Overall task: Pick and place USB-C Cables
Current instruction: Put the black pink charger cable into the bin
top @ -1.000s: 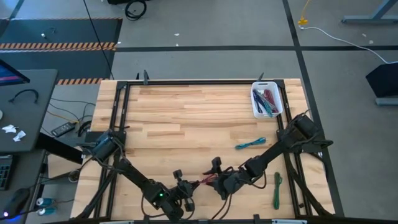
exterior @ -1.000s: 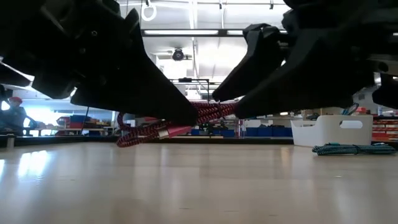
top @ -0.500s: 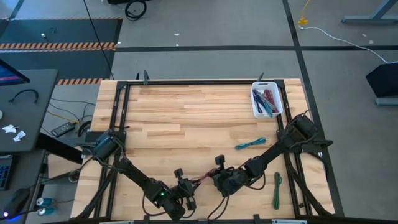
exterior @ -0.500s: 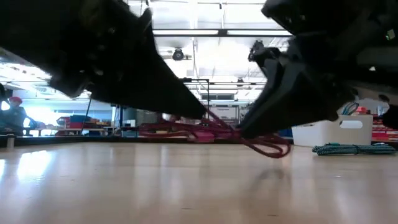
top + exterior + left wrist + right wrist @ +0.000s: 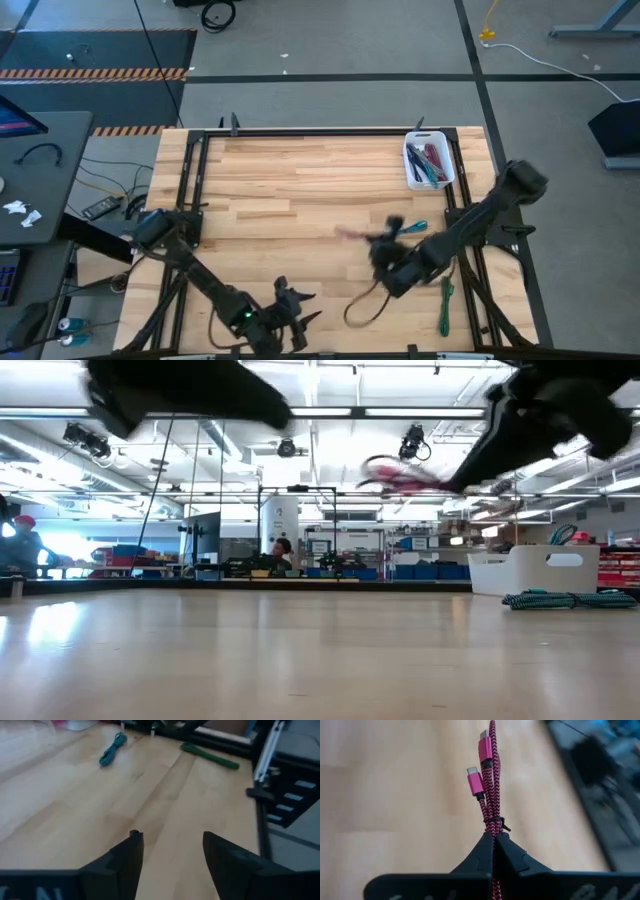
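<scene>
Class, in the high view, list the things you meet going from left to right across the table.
Left claw → magenta-red cable held by the right claw → teal cable → white bin → green cable.

1. A large industrial lab or workshop: strip lights (image 5: 300, 412) hang from a high open ceiling.
2. Blue storage bins (image 5: 420, 571) line distant shelving.
3. Black floor tape (image 5: 95, 73) borders the wooden workbench (image 5: 300, 180), a person (image 5: 20, 545) seated beyond.

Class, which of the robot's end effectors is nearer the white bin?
The right end effector, shut on the magenta-red cable, is nearer the white bin. The open left end effector sits at the opposite near edge.
</scene>
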